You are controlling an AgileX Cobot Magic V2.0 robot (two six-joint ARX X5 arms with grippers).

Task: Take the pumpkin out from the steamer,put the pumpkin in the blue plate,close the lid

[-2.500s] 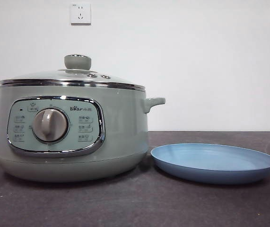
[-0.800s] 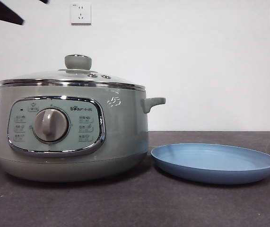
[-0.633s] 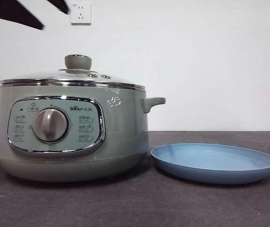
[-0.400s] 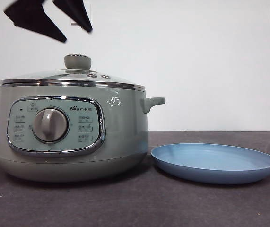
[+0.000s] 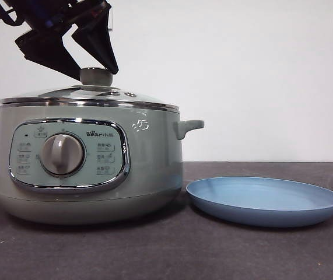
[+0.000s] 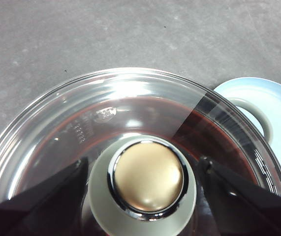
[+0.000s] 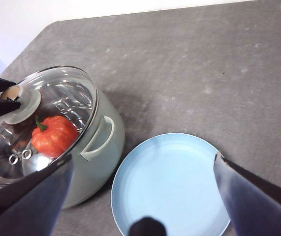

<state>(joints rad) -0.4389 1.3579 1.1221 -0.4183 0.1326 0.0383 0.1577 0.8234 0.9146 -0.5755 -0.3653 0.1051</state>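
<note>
Left gripper is open with a jaw either side of the lid knob, lid on the steamer over the pumpkin, so I'd center, squeeze, lift straight up; right gripper waits open above the blue plate.

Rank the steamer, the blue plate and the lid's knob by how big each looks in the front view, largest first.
1. The steamer, widest and tallest by far.
2. The blue plate, nearly as wide but very shallow.
3. The lid's knob, clearly smallest, with the left claw open around it.
</note>
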